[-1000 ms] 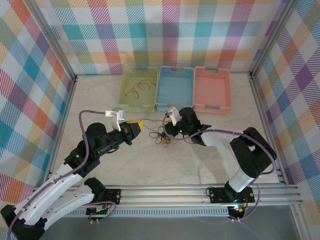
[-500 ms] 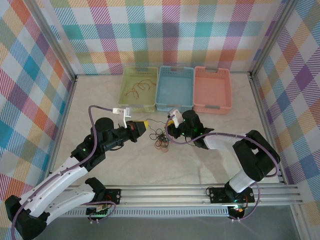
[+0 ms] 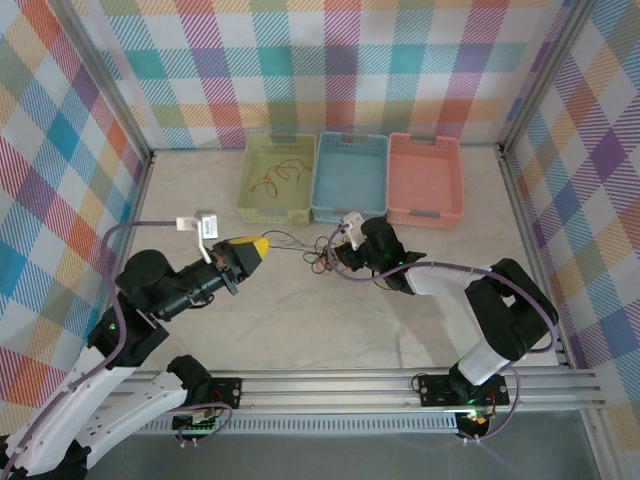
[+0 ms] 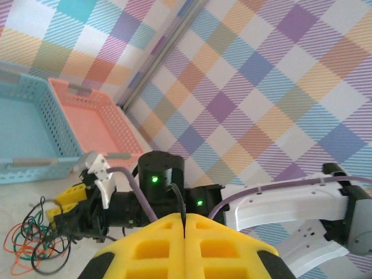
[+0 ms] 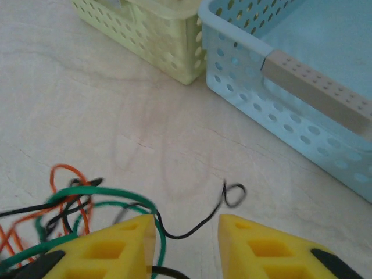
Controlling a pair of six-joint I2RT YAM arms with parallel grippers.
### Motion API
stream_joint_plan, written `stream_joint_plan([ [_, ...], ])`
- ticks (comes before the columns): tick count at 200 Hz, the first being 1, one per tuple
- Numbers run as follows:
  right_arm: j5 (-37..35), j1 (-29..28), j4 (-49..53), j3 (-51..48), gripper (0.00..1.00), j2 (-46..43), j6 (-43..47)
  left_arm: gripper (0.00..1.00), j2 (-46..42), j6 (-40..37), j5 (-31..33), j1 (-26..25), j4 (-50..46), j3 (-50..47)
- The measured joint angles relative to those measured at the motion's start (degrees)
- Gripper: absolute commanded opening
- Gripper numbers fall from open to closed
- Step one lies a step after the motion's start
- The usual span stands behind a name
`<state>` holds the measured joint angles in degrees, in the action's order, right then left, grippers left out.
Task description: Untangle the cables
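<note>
**Left pincer clamps one black strand; the knot sits at the right pincer's tips**

On the pale worktop [image 3: 420, 310] the cables [image 3: 322, 262] lie as a small knot of orange, green and black, just in front of the blue basket [image 3: 350, 214] and near its left corner. The right pincer [image 3: 337, 256] points left and sits right at the knot. Its yellow fingers stand parted, and in the right wrist view a curl-ended wire [image 5: 225, 200] (thin and black) crosses the gap between them without being pinched. In that same view the green and orange loops bunch beside the finger on the left, and a green loop passes down behind its tip.

The left pincer [image 3: 252, 245] is well to the left of the knot, raised off the worktop and aimed towards it. Its fingers are pressed flat together on a black strand [image 4: 182, 203]. The left wrist view shows that strand rising out of the seam between the two yellow pads, and from above a thin dark line runs from the tips across to the knot. From the left wrist the knot appears low on the left, just beside the right pincer's tips.

Some loose strands [image 3: 272, 180] in orange and red lie apart from all this, inside the green basket [image 3: 244, 200] — the leftmost of three in a row, with the pink basket [image 3: 425, 216] at the far right.
</note>
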<state>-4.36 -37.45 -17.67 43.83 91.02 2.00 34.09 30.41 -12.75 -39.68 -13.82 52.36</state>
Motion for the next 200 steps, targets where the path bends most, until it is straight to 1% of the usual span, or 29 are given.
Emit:
stream_joint_plan([
  [50,-1.7,0.4,1.0,0.0,0.36,0.0,0.0,0.0,-0.3,-0.1,0.7,0.0,-1.4,0.2],
  [82,-0.5,0.5,-0.6,-0.7,0.36,-0.5,0.0,0.0,2.8,-0.3,1.4,0.0,-1.1,-0.1],
  [104,3.3,0.6,-5.2,-4.5,0.35,-3.2,0.2,0.0,6.4,-0.7,1.9,0.0,-1.0,-0.3],
  [131,10.8,0.3,-12.5,-9.4,0.34,-6.7,0.9,0.0,10.3,-1.4,2.9,0.0,-0.9,-0.5],
  [146,14.4,-0.4,-15.5,-10.3,0.34,-7.2,1.5,0.0,11.5,-1.6,4.4,0.0,-0.8,-0.5],
  [165,17.8,-1.3,-18.8,-10.8,0.28,-7.4,1.9,0.0,13.1,-1.7,6.8,0.0,-0.9,0.0],
  [200,23.7,-1.7,-23.6,-12.5,0.28,-8.7,2.0,0.0,19.4,-1.6,10.4,0.0,-0.8,3.4],
])
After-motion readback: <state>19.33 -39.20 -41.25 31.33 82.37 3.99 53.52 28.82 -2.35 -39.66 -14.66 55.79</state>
